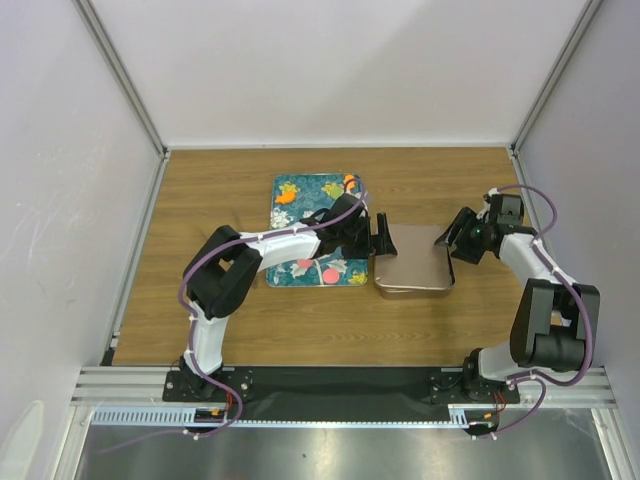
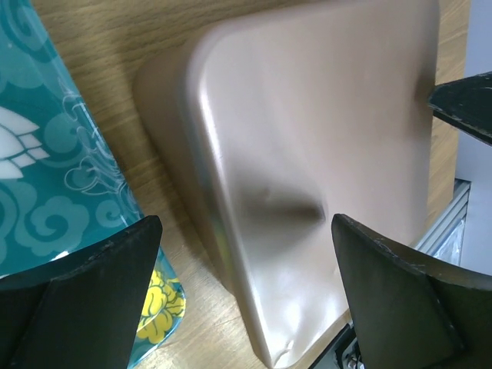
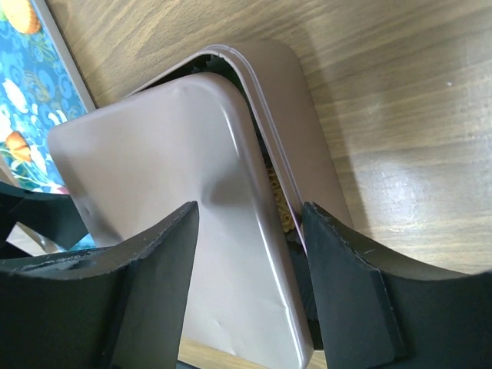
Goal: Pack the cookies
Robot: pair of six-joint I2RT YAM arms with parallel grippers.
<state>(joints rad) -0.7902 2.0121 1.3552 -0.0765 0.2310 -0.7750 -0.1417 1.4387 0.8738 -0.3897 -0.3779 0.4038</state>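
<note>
Cookies, two pink ones, lie on the near part of the teal tray at the middle of the desk. Just right sits a metal tin, its lid askew. The left arm holds its jaws released, spread wide at the lid's left side. The right arm has its jaws parted over the far right corner, clamping nothing.

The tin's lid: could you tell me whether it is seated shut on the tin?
Not shut. The lid lies skewed over the tin; the right wrist view shows a dark gap along one edge.
</note>
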